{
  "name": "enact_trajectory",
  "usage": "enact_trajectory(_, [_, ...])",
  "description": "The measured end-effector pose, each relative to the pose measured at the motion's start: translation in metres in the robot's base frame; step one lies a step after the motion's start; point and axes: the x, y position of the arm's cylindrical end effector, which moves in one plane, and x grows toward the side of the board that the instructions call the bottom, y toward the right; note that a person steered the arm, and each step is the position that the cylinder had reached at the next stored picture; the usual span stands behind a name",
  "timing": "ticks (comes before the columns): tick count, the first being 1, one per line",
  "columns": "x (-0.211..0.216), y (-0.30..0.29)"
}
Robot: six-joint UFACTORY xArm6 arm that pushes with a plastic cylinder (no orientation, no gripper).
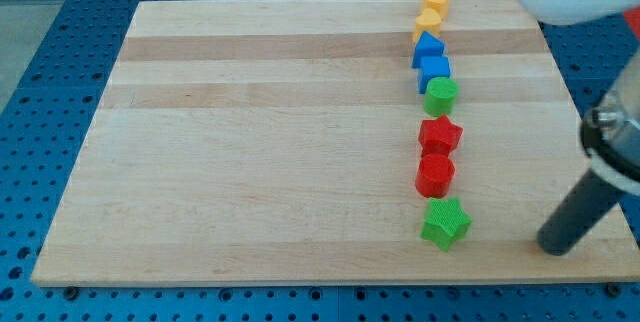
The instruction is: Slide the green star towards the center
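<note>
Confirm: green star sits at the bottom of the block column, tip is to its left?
Wrong side. In the camera view, my tip is to the view's right of the green star, apart from it. The star is indeed the bottom block of the column, just below the red cylinder.

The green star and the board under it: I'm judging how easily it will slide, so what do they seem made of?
The green star looks like matte plastic, possibly 3D-printed: flat uniform colour, faint ridges. The board looks like smooth light wood, with visible grain and plank bands.
</note>
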Motion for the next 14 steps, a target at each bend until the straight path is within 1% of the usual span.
enact_trajectory(3, [0.000,-0.031])
enact_trajectory(6, [0.000,-0.085])
enact_trajectory(8, [-0.021,-0.152])
enact_trajectory(9, [-0.043,-0.177])
enact_trajectory(10, [-0.022,-0.155])
enact_trajectory(11, [-0.029,-0.124])
enact_trajectory(12, [-0.047,-0.124])
enact_trajectory(13, [-0.042,-0.127])
enact_trajectory(14, [-0.032,-0.108])
